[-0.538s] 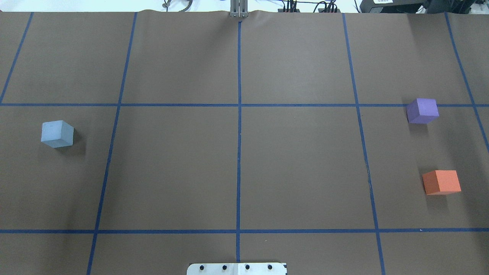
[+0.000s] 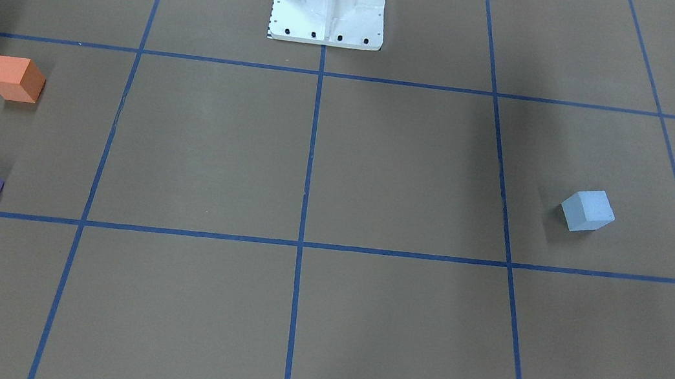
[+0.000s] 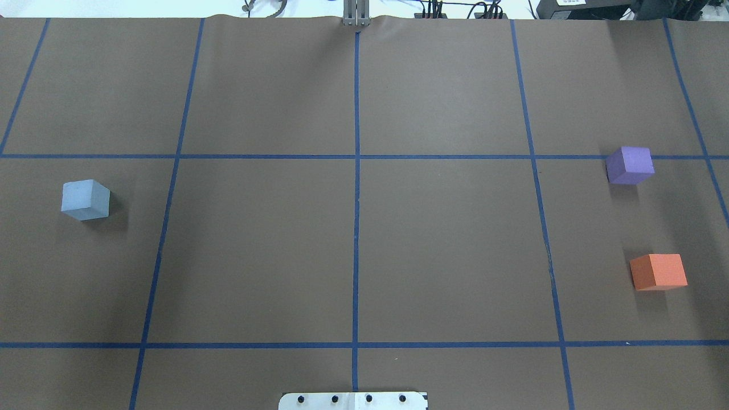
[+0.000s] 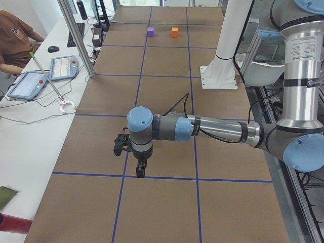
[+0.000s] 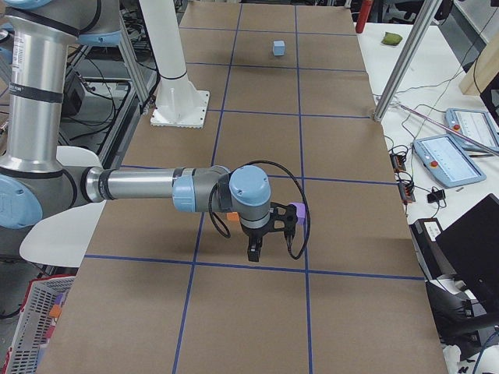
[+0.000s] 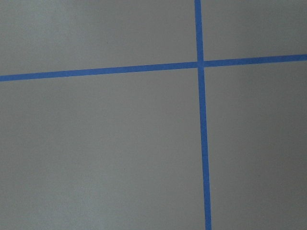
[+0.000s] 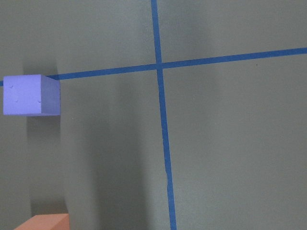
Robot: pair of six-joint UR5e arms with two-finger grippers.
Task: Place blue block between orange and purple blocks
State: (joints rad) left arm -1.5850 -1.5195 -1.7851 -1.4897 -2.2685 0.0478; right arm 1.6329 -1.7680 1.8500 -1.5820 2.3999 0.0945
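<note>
Nearest the robot's base plate [image 3: 353, 401], the orange block [image 3: 659, 271] sits on the table [image 3: 444, 256], far out on the robot's right side. A little farther out, on the opposite, left side, the blue block [image 3: 85, 200] rests flat on the brown cover. It is turned slightly against the tape lines [image 3: 356, 228], and nothing touches it. Farther out again, back on the right, the purple block [image 3: 629, 165] sits against a cross line of tape, roughly in line with the orange one. The stretch between those two is bare, and I judge it roomy enough to take a block.

So I count none of the job as done. The blue block lies well apart from the other two, across the width of the grid, and it has not yet been picked up. The reach, the grasp, the carry across and the set-down in that gap are all left to do.

Neither arm shows from overhead or from the front. From the table's ends I see the left gripper [image 4: 140, 172] hanging high and pointing down. Its wrist camera shows only bare cover and a tape crossing, with no blue block in it. The right gripper [image 5: 254, 253] hangs high above the table, and its camera catches the purple block and a corner of the orange one. From these side views I cannot tell whether either hand is spread or closed.
</note>
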